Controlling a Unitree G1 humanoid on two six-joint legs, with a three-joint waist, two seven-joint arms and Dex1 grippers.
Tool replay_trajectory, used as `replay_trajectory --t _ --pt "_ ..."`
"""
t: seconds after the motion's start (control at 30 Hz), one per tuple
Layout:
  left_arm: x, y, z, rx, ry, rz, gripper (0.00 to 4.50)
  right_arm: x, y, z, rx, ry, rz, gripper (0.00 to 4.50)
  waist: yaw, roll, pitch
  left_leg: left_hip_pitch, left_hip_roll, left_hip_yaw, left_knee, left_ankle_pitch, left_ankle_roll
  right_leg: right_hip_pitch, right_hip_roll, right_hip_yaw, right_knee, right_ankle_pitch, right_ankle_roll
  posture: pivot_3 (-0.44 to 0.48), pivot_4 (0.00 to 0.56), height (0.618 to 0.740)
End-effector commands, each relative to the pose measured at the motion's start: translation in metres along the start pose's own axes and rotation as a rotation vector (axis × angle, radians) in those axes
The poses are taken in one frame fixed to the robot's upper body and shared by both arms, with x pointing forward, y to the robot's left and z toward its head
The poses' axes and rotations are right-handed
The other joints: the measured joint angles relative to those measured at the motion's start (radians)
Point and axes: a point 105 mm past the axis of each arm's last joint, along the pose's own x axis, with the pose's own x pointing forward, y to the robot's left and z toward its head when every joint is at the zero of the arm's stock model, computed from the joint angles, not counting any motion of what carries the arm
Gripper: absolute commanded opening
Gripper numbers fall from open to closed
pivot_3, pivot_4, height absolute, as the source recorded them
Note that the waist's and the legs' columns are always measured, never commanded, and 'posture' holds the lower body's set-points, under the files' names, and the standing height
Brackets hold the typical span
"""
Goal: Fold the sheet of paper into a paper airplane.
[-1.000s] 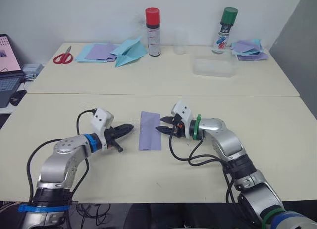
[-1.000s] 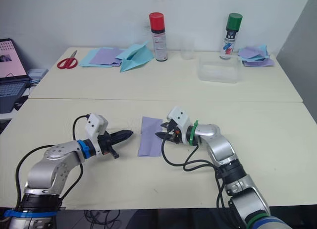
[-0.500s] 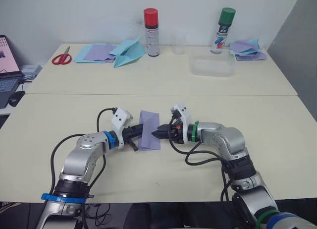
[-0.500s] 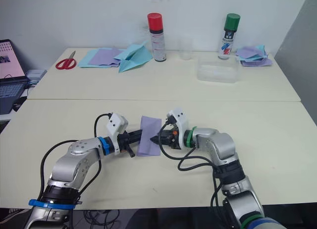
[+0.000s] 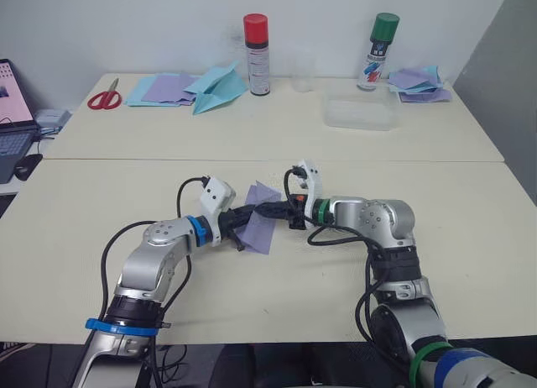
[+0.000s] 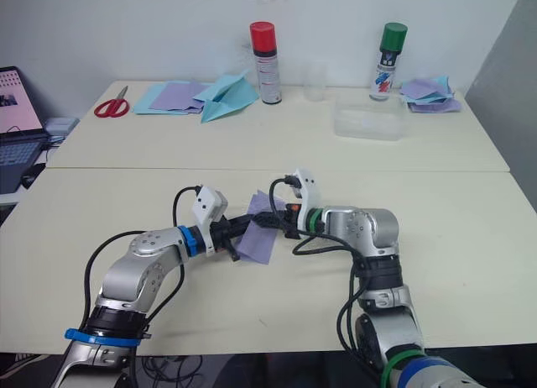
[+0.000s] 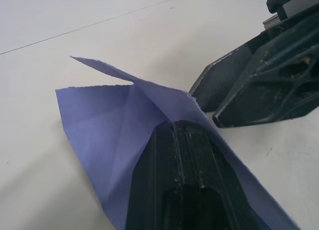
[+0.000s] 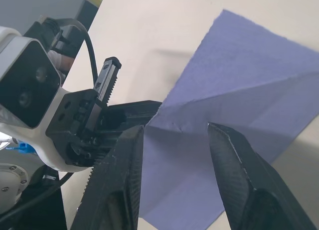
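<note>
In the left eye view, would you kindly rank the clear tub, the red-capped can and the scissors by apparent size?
1. Clear tub
2. Red-capped can
3. Scissors, clearly the smallest

All three sit at a similar depth on the far table.

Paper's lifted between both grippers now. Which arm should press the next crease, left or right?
Probably the right. The left gripper is tucked into the sheet of paper, propping it off the table, so it serves as the anchor. The right gripper is open with its fingers straddling the paper's ridge, placed to pinch.

Left claw point(image 5: 248, 215) clamped, right claw point(image 8: 175, 140) spread.
</note>
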Motion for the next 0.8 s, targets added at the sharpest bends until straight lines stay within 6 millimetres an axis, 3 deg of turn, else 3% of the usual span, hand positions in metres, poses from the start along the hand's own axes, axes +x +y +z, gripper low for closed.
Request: replay_trajectory --t 0.03,0.6,0.8 --pt "0.001 -0.005 0.012 0.043 -0.040 -0.013 0.00 0.000 0.013 0.009 0.031 -0.019 0.044 2.07 0.000 0.000 0.000 0.000 0.000 0.000 0.000 0.000 0.000 0.000 0.000 0.000 0.000 0.000 0.000 0.000 0.150 0.740" --pt "0.009 -0.018 0.024 0.026 -0.104 -0.067 0.00 0.003 0.015 0.002 0.100 0.033 0.028 2.07 0.000 0.000 0.000 0.000 0.000 0.000 0.000 0.000 0.000 0.000 0.000 0.000 0.000 0.000 0.000 0.000 0.150 0.740" --pt "0.008 -0.022 0.020 0.015 -0.086 -0.081 0.00 0.005 0.012 0.004 0.104 0.021 0.014 2.07 0.000 0.000 0.000 0.000 0.000 0.000 0.000 0.000 0.000 0.000 0.000 0.000 0.000 0.000 0.000 0.000 0.150 0.740"
